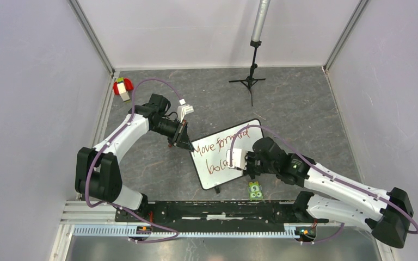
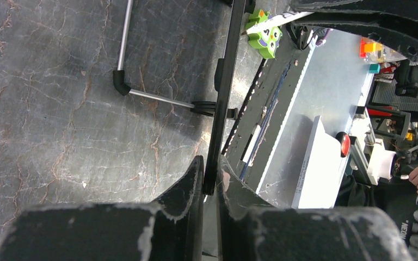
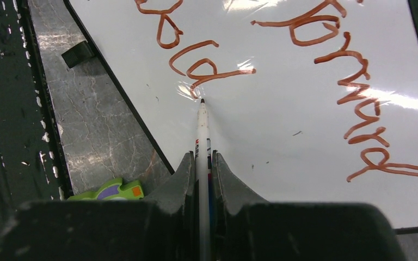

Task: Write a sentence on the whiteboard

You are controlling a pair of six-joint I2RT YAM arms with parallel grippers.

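Observation:
The whiteboard [image 1: 213, 179] lies tilted on the floor in the middle, and it also fills the right wrist view [image 3: 283, 141]. The sentence [image 1: 217, 145] is reddish-brown handwriting: "Move forward" on the upper line and a partly written word below it [image 3: 196, 65]. My left gripper [image 1: 187, 143] is shut on the board's black left rim [image 2: 224, 81], seen edge-on between its fingers [image 2: 211, 166]. My right gripper [image 3: 202, 159] is shut on a white marker [image 3: 202, 130]. The marker tip touches the board at the end of the last letter of the lower line.
A green numbered block [image 1: 256, 190] lies by the board's near edge, next to my right gripper [image 1: 234, 159]. A red, green and white object [image 1: 122, 88] sits at the back left. A black tripod stand [image 1: 252, 79] stands at the back. The black base rail [image 1: 217, 209] runs along the near edge.

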